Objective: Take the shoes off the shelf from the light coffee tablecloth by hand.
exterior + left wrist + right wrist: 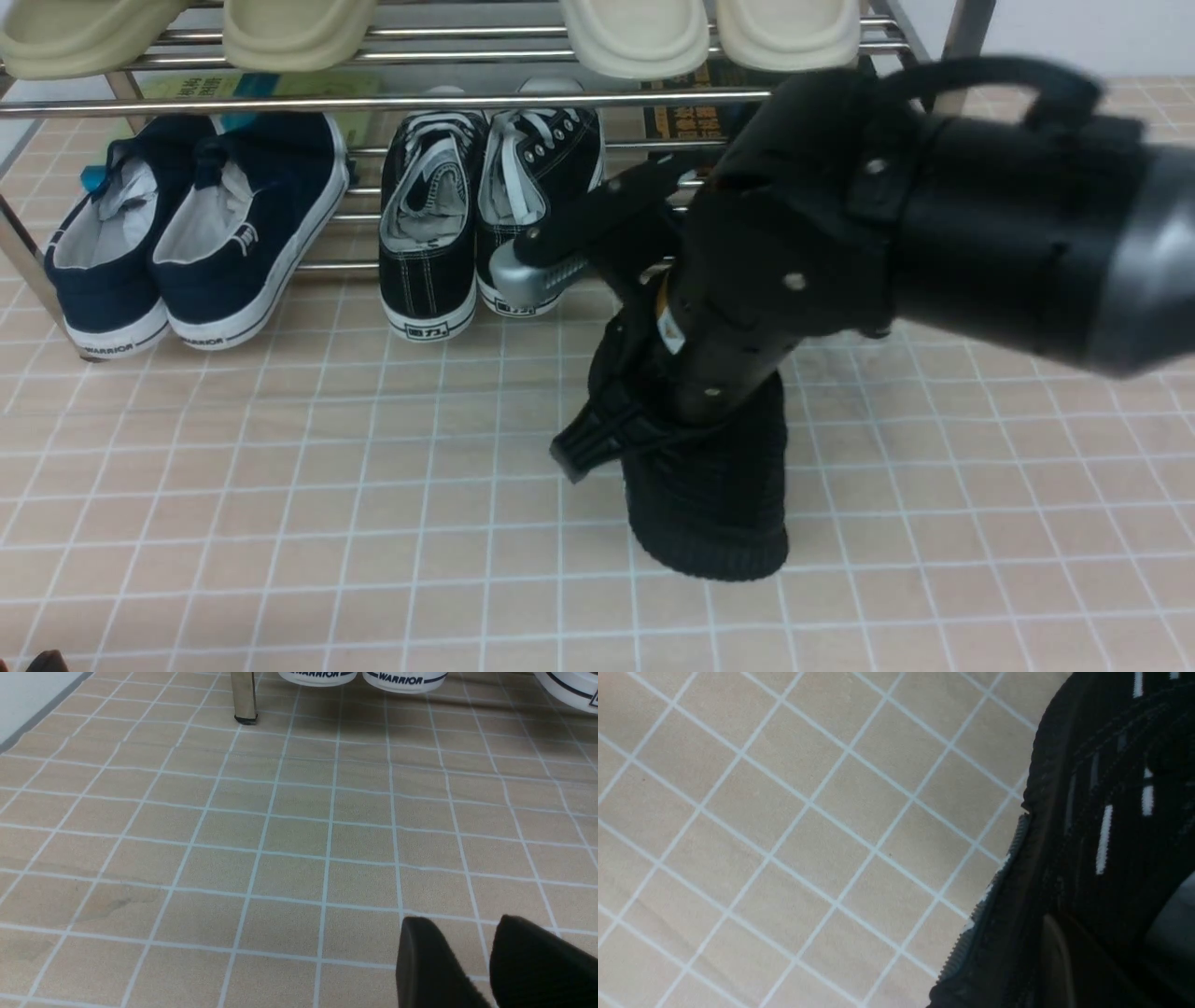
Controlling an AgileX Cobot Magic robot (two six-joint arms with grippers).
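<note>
The black knit shoes (709, 485) are off the shelf (373, 101), over the light coffee tablecloth (280, 467) in front of it, heels pointing down, at or just above the cloth. My right gripper (695, 401) comes down from the right and is shut on them; its fingertips are hidden in the shoes. The right wrist view shows a shoe's knit with white dashes (1101, 835), its ribbed sole edge and one finger (1057, 956) against it. My left gripper (462, 933) is open and empty, low over the tablecloth (280, 835). Its fingertips just show at the bottom left corner of the front view.
On the lower tier stand black canvas sneakers with white laces (485, 215) and navy white-soled slip-ons (187, 233). Cream slippers (635, 33) lie on the top tier. A chrome shelf leg (244, 695) and the slip-ons' heels (404, 677) are ahead of the left gripper.
</note>
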